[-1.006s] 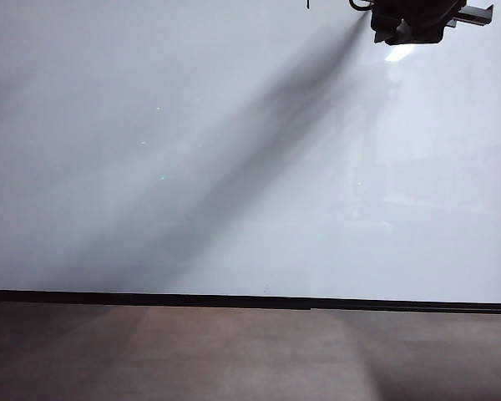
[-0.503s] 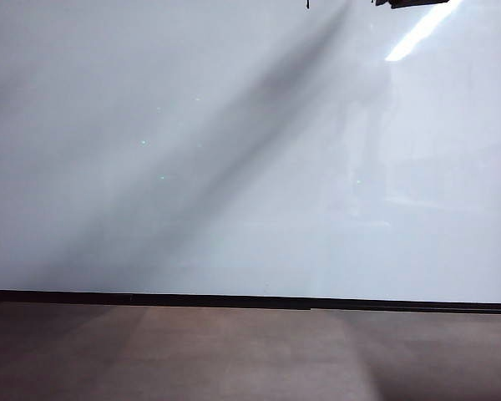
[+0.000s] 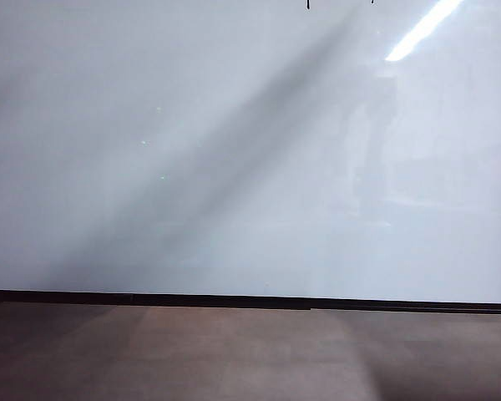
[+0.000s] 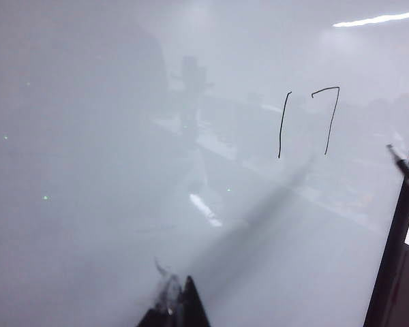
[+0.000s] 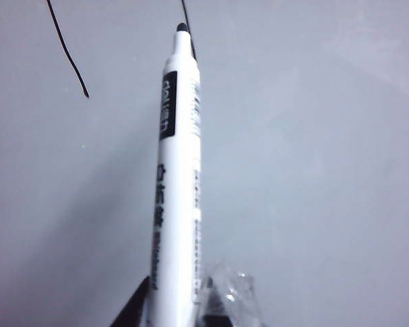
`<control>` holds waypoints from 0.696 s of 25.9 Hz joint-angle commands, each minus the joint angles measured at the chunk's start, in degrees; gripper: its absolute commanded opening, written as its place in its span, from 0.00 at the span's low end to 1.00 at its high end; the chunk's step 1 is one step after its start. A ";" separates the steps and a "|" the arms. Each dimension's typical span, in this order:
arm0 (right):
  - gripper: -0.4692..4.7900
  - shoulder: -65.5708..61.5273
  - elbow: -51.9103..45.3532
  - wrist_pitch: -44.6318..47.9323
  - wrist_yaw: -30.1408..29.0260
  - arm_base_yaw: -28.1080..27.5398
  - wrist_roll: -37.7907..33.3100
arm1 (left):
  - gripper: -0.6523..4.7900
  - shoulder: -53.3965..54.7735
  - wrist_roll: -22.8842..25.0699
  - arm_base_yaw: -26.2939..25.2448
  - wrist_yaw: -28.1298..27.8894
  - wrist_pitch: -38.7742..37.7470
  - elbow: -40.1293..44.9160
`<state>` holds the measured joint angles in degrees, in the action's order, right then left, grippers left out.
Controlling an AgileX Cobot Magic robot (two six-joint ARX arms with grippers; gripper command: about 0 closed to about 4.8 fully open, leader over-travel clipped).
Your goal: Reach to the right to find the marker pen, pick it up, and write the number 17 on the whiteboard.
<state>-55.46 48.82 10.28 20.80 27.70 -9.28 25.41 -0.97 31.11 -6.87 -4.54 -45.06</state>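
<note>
The number 17 is being shown in full only in the left wrist view, written in thin black strokes near the whiteboard's right edge and far end; in the exterior view just two tiny stroke ends are being cut off at the board's far edge. The marker pen is being held clamped in the right hand, its black tip lifted just off the board close to the lower end of one stroke. A black label and rows of dark printed characters are being carried along the white barrel, but they are too blurred to be read. The right hand's fingers are being seen only as dark tips beside the barrel, with a wrinkled clear wrapping beside them. The left hand is being held over the board, its dark tips lying together. The pen is also being glimpsed at the board's right frame, mostly cut off
</note>
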 commanded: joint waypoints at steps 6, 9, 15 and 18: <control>0.07 13.29 -1.07 -12.33 1.60 -0.02 0.77 | 0.11 -5.18 0.11 -5.68 6.32 -3.85 1.18; 0.07 16.72 -1.07 -16.50 1.62 -0.04 2.19 | 0.11 -7.43 0.13 -10.82 7.76 -3.54 3.54; 0.07 21.68 -1.09 -22.84 3.30 -0.07 3.69 | 0.11 -13.09 0.11 -21.24 10.10 -3.61 10.69; 0.07 23.82 -1.14 -26.21 6.47 -0.09 3.93 | 0.11 -17.07 0.11 -25.16 8.46 -3.58 15.19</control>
<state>-32.60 47.51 -13.96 24.95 27.59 -5.80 9.52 -0.97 6.96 2.50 -8.54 -31.42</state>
